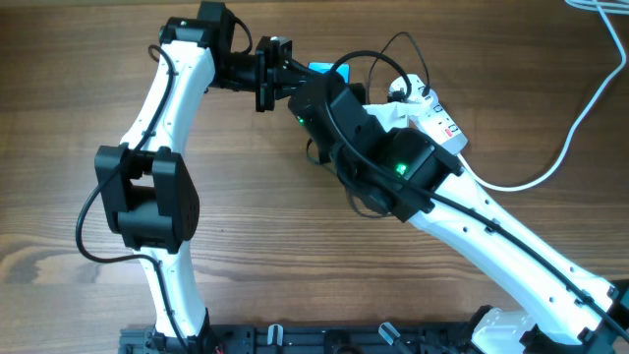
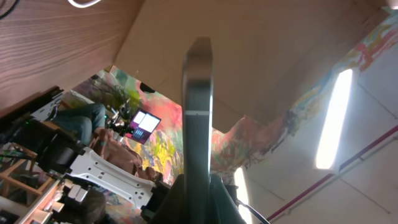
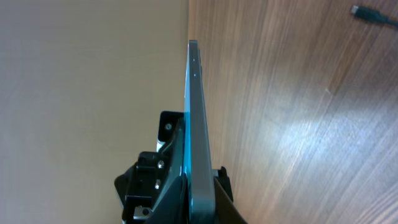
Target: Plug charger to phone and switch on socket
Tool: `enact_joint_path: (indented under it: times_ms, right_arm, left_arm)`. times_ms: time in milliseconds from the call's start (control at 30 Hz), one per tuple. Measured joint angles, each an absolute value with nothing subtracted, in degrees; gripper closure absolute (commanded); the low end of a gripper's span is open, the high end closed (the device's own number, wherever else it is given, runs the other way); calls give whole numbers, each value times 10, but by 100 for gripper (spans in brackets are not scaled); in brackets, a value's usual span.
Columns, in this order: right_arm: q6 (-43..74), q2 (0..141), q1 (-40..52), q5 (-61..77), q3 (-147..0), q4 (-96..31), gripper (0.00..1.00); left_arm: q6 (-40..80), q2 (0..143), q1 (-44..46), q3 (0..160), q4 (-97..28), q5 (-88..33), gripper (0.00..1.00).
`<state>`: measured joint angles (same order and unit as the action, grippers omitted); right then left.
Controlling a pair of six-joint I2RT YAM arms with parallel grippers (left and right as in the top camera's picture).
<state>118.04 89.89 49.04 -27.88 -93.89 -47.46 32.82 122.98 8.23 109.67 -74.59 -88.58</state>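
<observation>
The teal-screened flat smartphone (image 3: 196, 93) is held edge-on above the wooden tabletop (image 3: 298, 124), near the white elongated power strip (image 1: 432, 110). The left pincer (image 2: 198, 193) is clamped tight on it, and the right pincer (image 3: 198, 177) is opening to let go of it. The thin black charger cable's connector tip (image 3: 372, 15) lies apart on the tabletop.

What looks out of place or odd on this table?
The phone is not lying flat: the left fingers pinch it, held up edge-on. The charger's connector tip lies loose on the table, apart from the phone, not plugged in.
</observation>
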Motion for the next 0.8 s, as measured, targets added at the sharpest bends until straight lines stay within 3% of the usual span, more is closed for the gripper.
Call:
enact_joint_path:
  times_ms: [167,333,467,500,533,700,800]
  right_arm:
    - [1158,899,493,-254,-939,-475,39]
    - [1084,898,492,-259,-939,-475,24]
    - [969,879,490,-260,-939,-474,22]
    - [931,868,488,-258,-939,-474,16]
    - [886,854,483,-255,-939,-473,1]
    - [630,795,428,-220,-947,-521,0]
    - [553,797,385,-204,-950,-608,0]
  left_arm:
    - [328,1230,83,1097,-746,-884,96]
    - [328,1230,82,1097,-728,-884,96]
    - [327,1230,73,1097,-701,-859,96]
    - [327,1230,67,1097,-701,-841,96]
    - [327,1230,59,1097,-701,-817,96]
    - [320,1230,16,1097,-739,-667,96]
    - [307,1225,7,1097,-761,-593,96]
